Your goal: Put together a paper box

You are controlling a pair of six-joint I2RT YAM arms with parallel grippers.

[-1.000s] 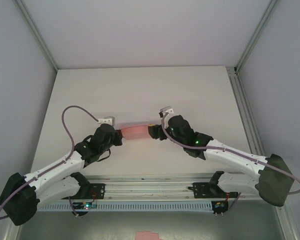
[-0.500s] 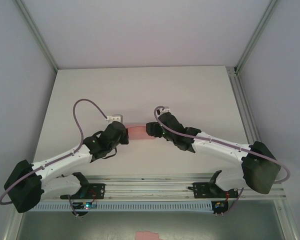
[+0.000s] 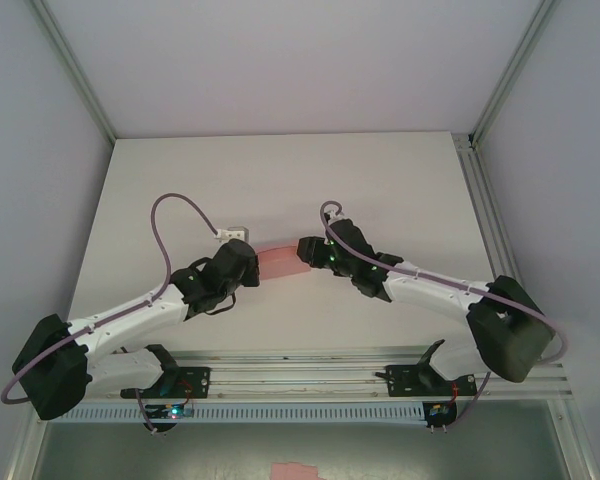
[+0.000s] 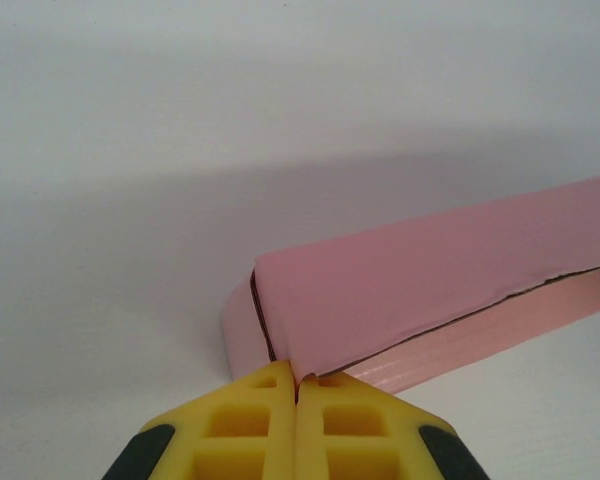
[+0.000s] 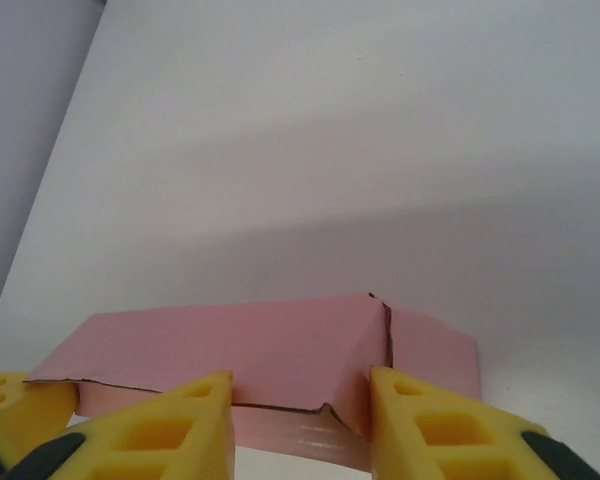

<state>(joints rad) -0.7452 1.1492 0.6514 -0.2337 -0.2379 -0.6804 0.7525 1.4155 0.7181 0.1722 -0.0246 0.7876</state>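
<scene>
From above, the paper box (image 3: pixel 280 262) sits near the middle of the desk (image 3: pixel 280 170), between the two arms, with the left end effector (image 3: pixel 254 270) at its left end and the right end effector (image 3: pixel 305 250) at its right end

Left wrist: the left end effector (image 4: pixel 298 378) is pinched tight on the near edge of the folded pink box (image 4: pixel 430 270)

Right wrist: the right end effector (image 5: pixel 300 385) stands partly apart, its yellow fingers (image 5: pixel 180 420) astride the box's (image 5: pixel 230 350) near edge; whether they press the card I cannot tell
</scene>
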